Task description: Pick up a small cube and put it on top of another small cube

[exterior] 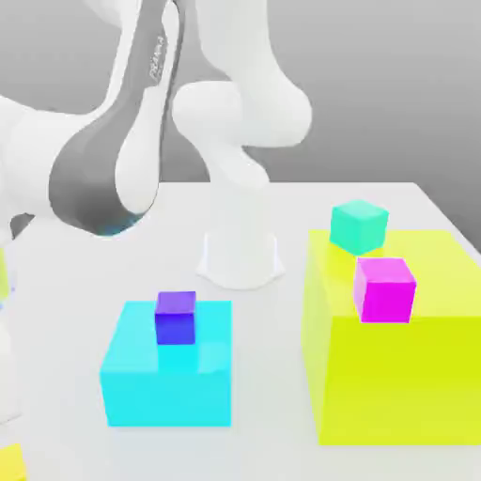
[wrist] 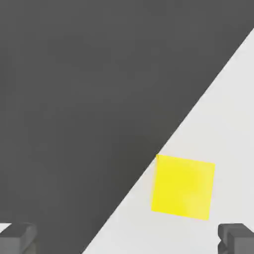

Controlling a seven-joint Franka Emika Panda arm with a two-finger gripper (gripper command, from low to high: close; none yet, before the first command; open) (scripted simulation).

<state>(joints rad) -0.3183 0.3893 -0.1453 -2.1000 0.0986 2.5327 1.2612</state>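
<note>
White desk (exterior: 282, 310), grey backdrop. Hand (wrist: 127, 239) open, fingertips wide apart, nothing between them. Hand view: yellow cube (wrist: 183, 187) on desk right at desk edge, ahead of fingertips, nearer one finger than other, turned slightly askew to finger line. Judgement: hand needs advance plus sideways shift to centre cube before closing. Exterior view: yellow corner (exterior: 11, 462) at near left edge, likely same cube. Teal cube (exterior: 358, 225) on big yellow-green block (exterior: 395, 357), behind magenta cube (exterior: 384, 289), well apart, at exterior view's right.

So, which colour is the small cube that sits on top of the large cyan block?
Violet-blue small cube, seen best in the exterior view.
</note>
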